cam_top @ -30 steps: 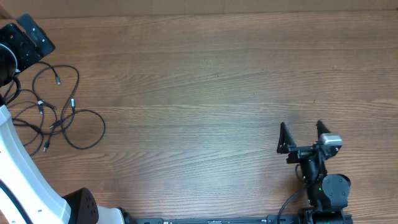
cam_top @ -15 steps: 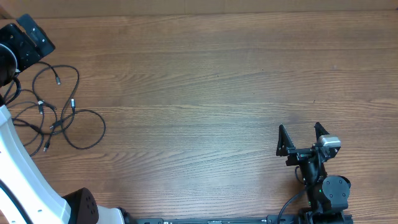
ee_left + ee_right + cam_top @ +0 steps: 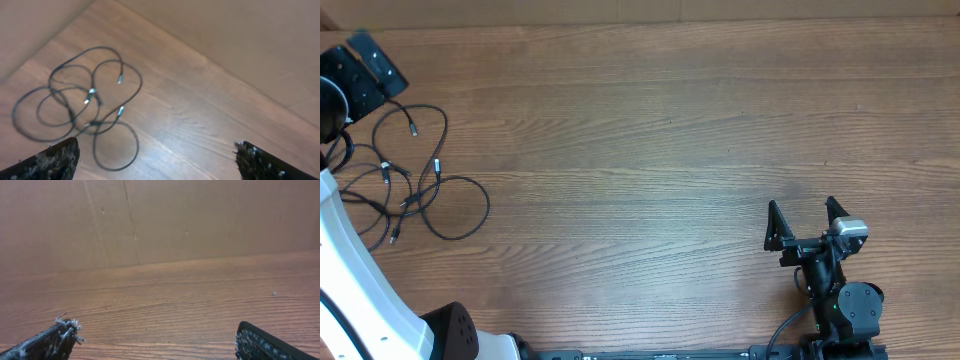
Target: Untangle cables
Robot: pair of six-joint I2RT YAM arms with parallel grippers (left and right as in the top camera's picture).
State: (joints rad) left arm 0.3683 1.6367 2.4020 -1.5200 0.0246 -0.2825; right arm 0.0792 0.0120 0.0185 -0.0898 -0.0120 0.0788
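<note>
The cables are several thin black cords with small grey plug ends, lying in loose overlapping loops on the wooden table at the far left. They also show in the left wrist view. My left gripper is open and empty, held above the table and apart from the cables, which lie ahead of its left finger. My right gripper is open and empty at the front right of the table, far from the cables. In the right wrist view only bare wood lies between its fingers.
The left arm's white link and black wrist stand along the table's left edge beside the cables. A brown cardboard wall rises behind the table's far edge. The right arm's base sits at the front edge.
The right gripper has drawn back slightly toward the front edge, then stayed still. The left arm's black wrist has shifted a little toward the front. The cables have not moved.
</note>
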